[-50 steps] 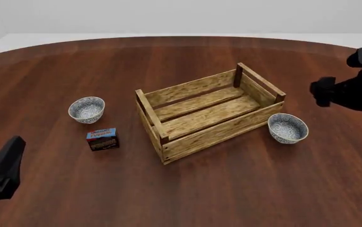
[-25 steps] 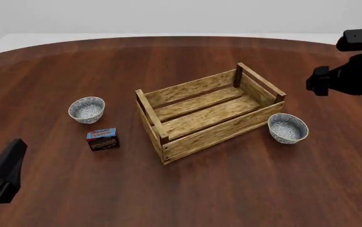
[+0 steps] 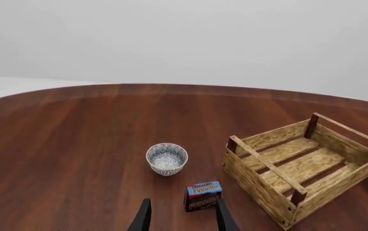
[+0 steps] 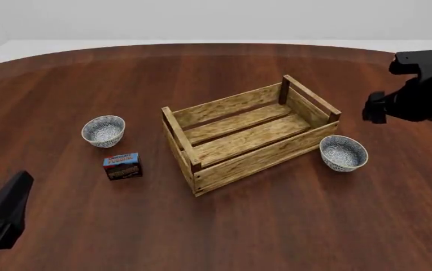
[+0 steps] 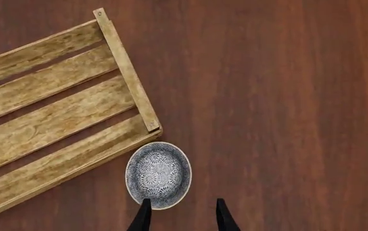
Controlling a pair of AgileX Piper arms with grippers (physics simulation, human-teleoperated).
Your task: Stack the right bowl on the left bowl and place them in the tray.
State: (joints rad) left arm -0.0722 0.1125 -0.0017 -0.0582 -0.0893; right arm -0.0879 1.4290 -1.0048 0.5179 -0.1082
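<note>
The right bowl (image 4: 344, 152), white with blue-grey speckles, sits on the table just right of the tray (image 4: 247, 134); looking straight down, the right wrist view shows this bowl (image 5: 158, 174) beside the tray's corner (image 5: 150, 126). My right gripper (image 5: 182, 216) hangs open above it, one fingertip over the rim; the right arm (image 4: 415, 96) is high at the right. The left bowl (image 4: 103, 130) stands left of the tray and shows in the left wrist view (image 3: 167, 159). My left gripper (image 3: 182, 219) is open, low at the near left and well short of the left bowl.
A small blue-and-brown pudding box (image 4: 122, 166) lies between the left bowl and the tray, close in front of the left gripper (image 3: 203, 195). The tray is empty inside. The dark wood table (image 4: 276, 226) curves away at the far edge.
The right arm has moved left and up in the front view, closing in above the right bowl. The left arm has sunk slightly lower at the near left. Bowls, box and tray have not moved.
</note>
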